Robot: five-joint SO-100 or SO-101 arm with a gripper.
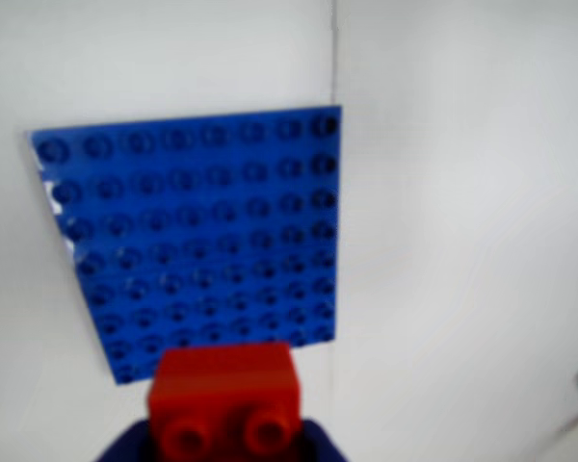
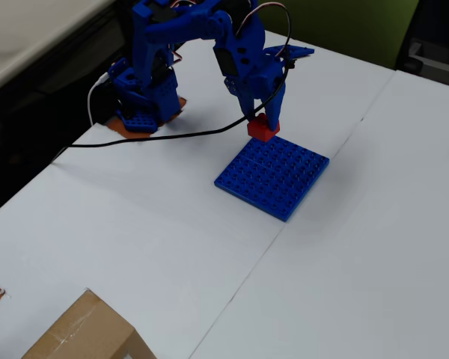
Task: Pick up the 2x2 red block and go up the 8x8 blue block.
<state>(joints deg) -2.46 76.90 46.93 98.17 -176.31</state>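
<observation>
Two blue fingers of the pincer (image 2: 266, 120) are closed on the 2x2 red block (image 2: 261, 129), gripping it at its sides. In the overhead view the block hangs at the far edge of the 8x8 blue block (image 2: 273, 176); whether it touches the plate I cannot tell. In the wrist view the red block (image 1: 223, 397) fills the bottom centre with two round studs facing the camera, and the blue plate (image 1: 188, 241) lies flat beyond it. The plate rests on the white desk (image 2: 374, 247) beside a seam. A black cable (image 2: 165, 137) runs across the desk toward the arm's base (image 2: 144, 105). A cardboard box (image 2: 86, 333) sits at the near-left corner.
</observation>
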